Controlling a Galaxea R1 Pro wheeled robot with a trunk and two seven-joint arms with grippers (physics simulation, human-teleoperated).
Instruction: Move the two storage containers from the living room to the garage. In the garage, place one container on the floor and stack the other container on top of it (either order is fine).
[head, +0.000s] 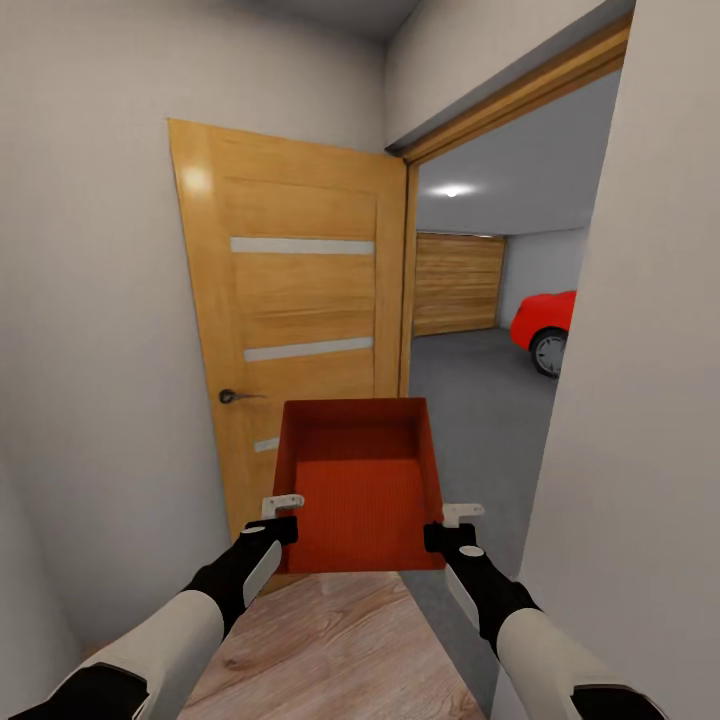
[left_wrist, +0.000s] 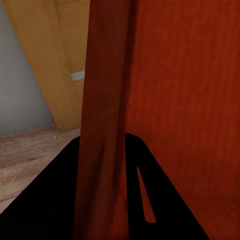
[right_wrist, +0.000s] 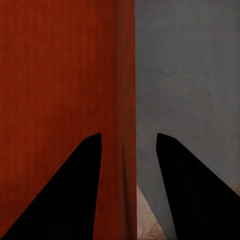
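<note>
At the doorway between the wood-floored hall and the garage (head: 480, 300), one storage container (head: 360, 490) is in sight, red-orange, open top up, carried in front of the robot at about mid-height of the head view. Count: one bin, two grippers, one open wooden door (head: 300, 320), one red car (head: 548, 325), partly seen past the right wall.

Both arms reach forward, roughly parallel, forearms angled in toward the bin's near corners. Left gripper (head: 283, 517) sits at the near left corner; right gripper (head: 455, 527) at the near right corner.

Left wrist view: the bin's side wall (left_wrist: 105, 125) runs between the two dark fingers (left_wrist: 45, 200), one on each face and pressed to it, so this gripper is clamped on the wall. Right wrist view: the wall edge (right_wrist: 122, 100) likewise passes between the fingers (right_wrist: 65, 195), one inside the bin, one outside over the grey floor (right_wrist: 190, 75); a gap shows beside the outer finger, so whether it is squeezing cannot be told.

Bin held level, off the ground, above the seam where wood planks (head: 330, 640) meet concrete.
</note>
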